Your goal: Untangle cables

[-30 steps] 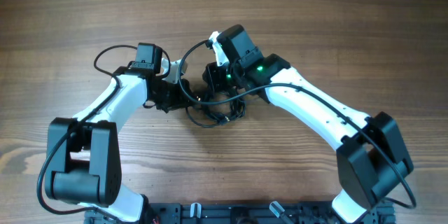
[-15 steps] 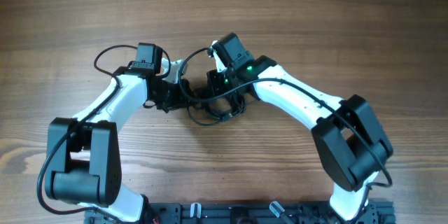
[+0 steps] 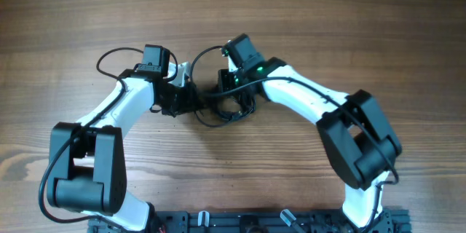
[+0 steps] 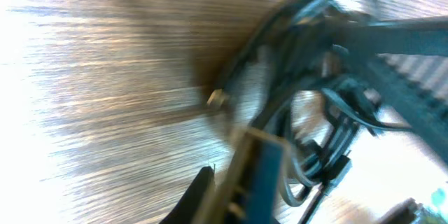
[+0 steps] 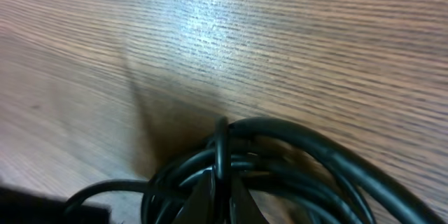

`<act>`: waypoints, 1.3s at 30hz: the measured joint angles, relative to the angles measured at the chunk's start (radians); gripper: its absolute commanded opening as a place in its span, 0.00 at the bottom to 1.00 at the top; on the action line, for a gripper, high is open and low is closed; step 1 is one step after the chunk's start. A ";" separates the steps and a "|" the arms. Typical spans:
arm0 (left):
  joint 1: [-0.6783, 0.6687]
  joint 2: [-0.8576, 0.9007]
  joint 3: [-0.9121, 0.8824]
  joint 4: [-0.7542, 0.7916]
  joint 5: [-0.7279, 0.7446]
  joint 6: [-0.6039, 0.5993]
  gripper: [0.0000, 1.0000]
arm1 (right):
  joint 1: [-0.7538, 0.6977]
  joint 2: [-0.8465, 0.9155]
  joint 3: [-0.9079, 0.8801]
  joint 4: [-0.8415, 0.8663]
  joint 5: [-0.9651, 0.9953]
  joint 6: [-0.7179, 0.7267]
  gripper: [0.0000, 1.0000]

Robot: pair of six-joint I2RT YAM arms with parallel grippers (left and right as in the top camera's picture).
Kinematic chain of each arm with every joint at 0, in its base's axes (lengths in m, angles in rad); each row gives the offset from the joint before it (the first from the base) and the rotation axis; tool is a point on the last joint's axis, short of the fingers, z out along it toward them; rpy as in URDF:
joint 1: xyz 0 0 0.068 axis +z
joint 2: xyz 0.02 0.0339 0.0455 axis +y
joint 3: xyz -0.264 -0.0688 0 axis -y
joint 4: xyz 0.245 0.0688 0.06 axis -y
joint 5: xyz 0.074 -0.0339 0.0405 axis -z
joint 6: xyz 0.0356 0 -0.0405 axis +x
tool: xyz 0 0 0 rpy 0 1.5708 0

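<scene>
From overhead, the cables (image 3: 226, 111) lie in one knotted clump near the middle of the counter (image 3: 328, 14), between the two arms. The loop that arches up and away toward the far side is the right arm's own cable. The left gripper (image 3: 183, 96) sits at the clump's left edge and the right gripper (image 3: 227, 87) at its top. No cord lies separate yet, so I judge the untangling barely begun, with all the pulling apart left to do. Bare wood lies on every side, and the far half of the counter offers the most room for drawing strands out. The two wrists are close together, so they have little room between them.

The left wrist view is heavily blurred. Dark cords cross the upper right, and a small silvery plug tip (image 4: 215, 98) rests on the wood. This gripper is closed, but whether a strand is pinched in it cannot be told.

In the right wrist view the fingertips are closed on a thin cord that rises from the coiled bundle (image 5: 294, 140). Open counter stretches beyond it.
</scene>
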 measured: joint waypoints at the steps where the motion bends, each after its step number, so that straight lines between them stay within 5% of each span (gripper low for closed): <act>1: -0.003 0.000 0.000 -0.004 -0.030 -0.022 0.08 | -0.018 -0.018 -0.008 0.000 -0.048 0.003 0.04; 18: -0.047 -0.070 0.072 0.015 -0.117 -0.237 0.04 | -0.334 -0.134 -0.060 0.068 -0.799 0.018 0.04; 21: -0.047 -0.081 0.084 0.017 -0.125 -0.262 0.04 | -0.385 -0.134 -0.060 0.066 -0.874 0.018 0.04; 25: 0.080 -0.007 -0.003 -0.072 -0.422 -0.315 0.04 | -0.686 -0.225 -0.020 0.046 -0.940 0.013 0.04; 30: 0.161 -0.013 -0.002 -0.072 -0.429 -0.341 0.05 | -0.748 -0.245 -0.010 -0.198 -0.863 -0.098 0.04; 32: 0.179 -0.013 -0.002 -0.069 -0.398 -0.337 0.17 | -0.716 -0.245 -0.011 -0.280 -0.819 -0.159 0.04; 35: 0.183 -0.013 -0.002 -0.055 -0.333 -0.291 0.62 | -0.616 -0.245 -0.011 -0.323 -0.689 -0.226 0.05; 39: 0.183 -0.013 -0.001 -0.074 -0.206 -0.199 0.70 | -0.491 -0.245 -0.010 -0.322 -0.546 -0.254 0.10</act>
